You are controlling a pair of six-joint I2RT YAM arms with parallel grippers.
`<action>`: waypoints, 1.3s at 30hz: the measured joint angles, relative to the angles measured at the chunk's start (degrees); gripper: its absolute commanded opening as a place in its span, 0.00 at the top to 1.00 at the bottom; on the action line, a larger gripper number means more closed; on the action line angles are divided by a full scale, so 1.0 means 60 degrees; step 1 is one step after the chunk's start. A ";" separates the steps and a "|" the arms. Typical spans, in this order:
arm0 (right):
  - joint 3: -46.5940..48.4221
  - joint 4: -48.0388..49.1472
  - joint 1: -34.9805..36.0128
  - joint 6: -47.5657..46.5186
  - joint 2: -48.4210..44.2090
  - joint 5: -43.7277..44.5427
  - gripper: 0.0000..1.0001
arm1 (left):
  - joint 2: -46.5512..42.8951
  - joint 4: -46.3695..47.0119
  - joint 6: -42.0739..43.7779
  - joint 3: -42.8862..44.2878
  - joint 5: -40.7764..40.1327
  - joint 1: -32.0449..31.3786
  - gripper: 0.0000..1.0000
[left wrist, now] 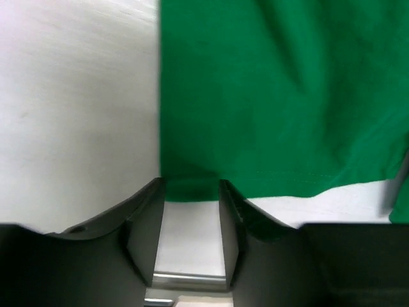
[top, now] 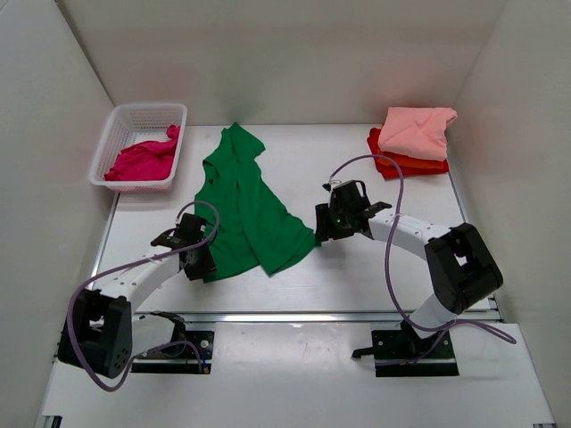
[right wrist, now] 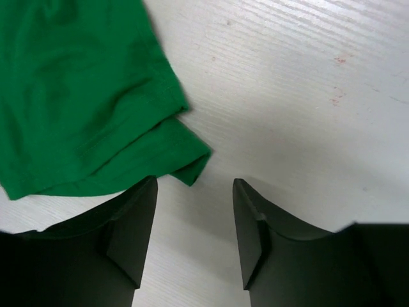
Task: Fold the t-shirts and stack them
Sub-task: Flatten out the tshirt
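Green t-shirt [top: 245,209] lies rumpled at mid left of the bench [top: 375,276]; left fingers [left wrist: 144,217] narrowly apart, its hem between the tips; right fingers [right wrist: 131,224] wide apart, holding nothing, just beside its corner.

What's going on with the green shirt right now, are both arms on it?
Neither arm grips it. The green t-shirt lies rumpled on the table. The left gripper is open at its near-left hem, with the cloth edge just between the fingertips. The right gripper is open beside the near-right corner, over bare table. A salmon pink t-shirt sits folded on a red one at the far right. A magenta t-shirt lies in the white basket.
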 measured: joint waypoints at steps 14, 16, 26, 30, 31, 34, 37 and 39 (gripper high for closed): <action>-0.0124 0.0568 0.0248 -0.0335 0.0663 -0.0091 1.00 | -0.1140 0.1118 -0.0168 -0.0871 0.0127 0.0015 1.00; -0.0106 0.0579 0.0200 -0.0397 0.0743 -0.0335 1.00 | -0.1545 0.0973 -0.0135 -0.0758 0.0149 0.0142 1.00; 0.0076 0.0004 -0.0379 -0.0772 -0.0350 0.0109 0.72 | -0.1909 -0.0135 0.0688 0.1781 0.0036 0.0794 1.00; -0.0302 0.0262 0.0186 -0.0441 -0.0080 0.0153 0.60 | -0.1934 -0.0353 0.0685 0.1763 0.0087 0.0707 1.00; -0.0397 0.0273 0.0262 -0.0339 0.0062 0.0233 0.59 | -0.1971 -0.0379 0.0685 0.1749 0.0106 0.0714 1.00; -0.0488 0.0459 0.0288 -0.0142 0.0321 0.0448 0.59 | -0.2138 -0.0415 0.0685 0.1716 0.0189 0.0747 1.00; -0.0492 0.0605 0.0280 0.0004 0.0401 0.0572 0.59 | -0.2240 -0.0412 0.0685 0.1712 0.0208 0.0761 1.00; -0.0455 0.0736 0.0299 0.0040 0.0492 0.0630 0.59 | -0.2251 -0.0401 0.0681 0.1683 0.0233 0.0776 1.00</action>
